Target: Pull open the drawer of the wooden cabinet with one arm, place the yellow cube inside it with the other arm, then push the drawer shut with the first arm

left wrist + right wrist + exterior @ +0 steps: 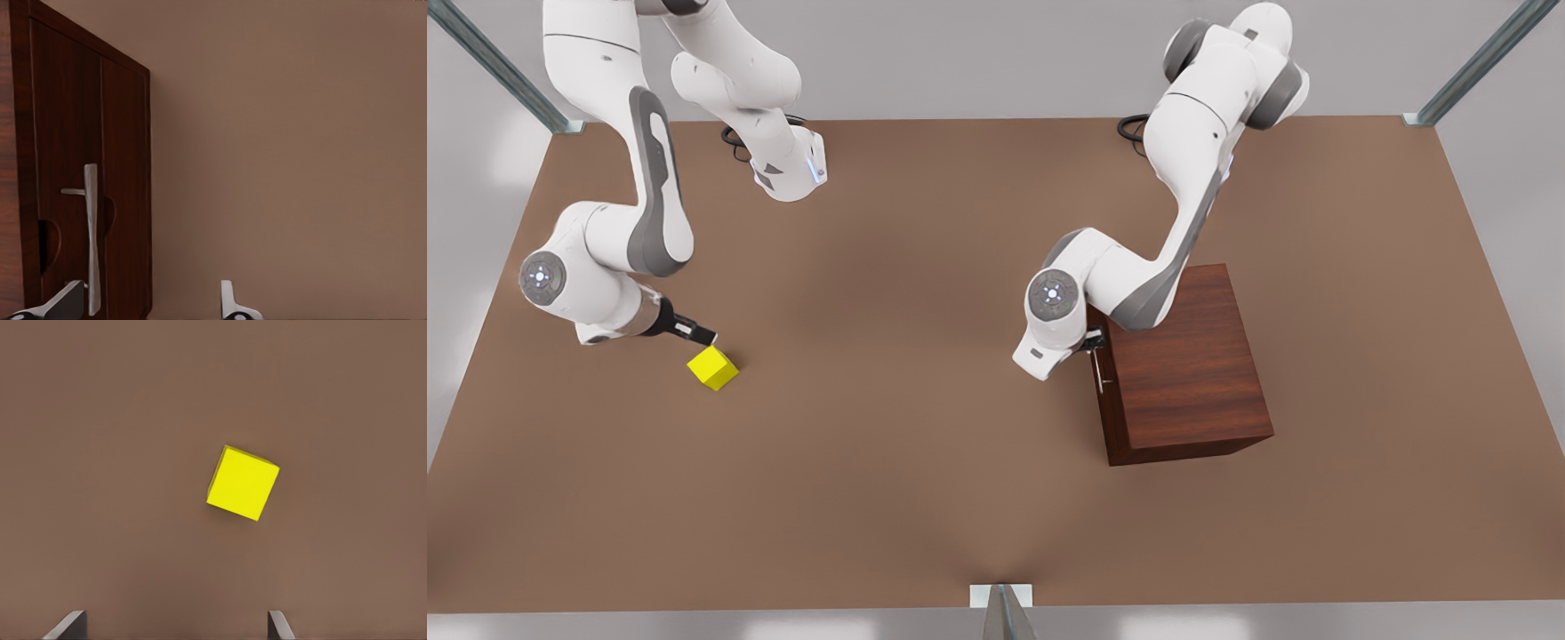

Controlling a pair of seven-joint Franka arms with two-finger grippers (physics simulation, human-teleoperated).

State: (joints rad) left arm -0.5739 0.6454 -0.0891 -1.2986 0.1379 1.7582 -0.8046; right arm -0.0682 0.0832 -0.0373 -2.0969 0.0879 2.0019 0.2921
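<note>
Brown table, grey walls: the spread right gripper hovers above the yellow cube; the spread left gripper faces the drawer handle.

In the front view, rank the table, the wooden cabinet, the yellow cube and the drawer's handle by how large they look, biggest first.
1. The table, by far the largest.
2. The wooden cabinet.
3. The yellow cube.
4. The drawer's handle, a thin silver sliver on the cabinet's front, partly hidden by the left gripper.
</note>
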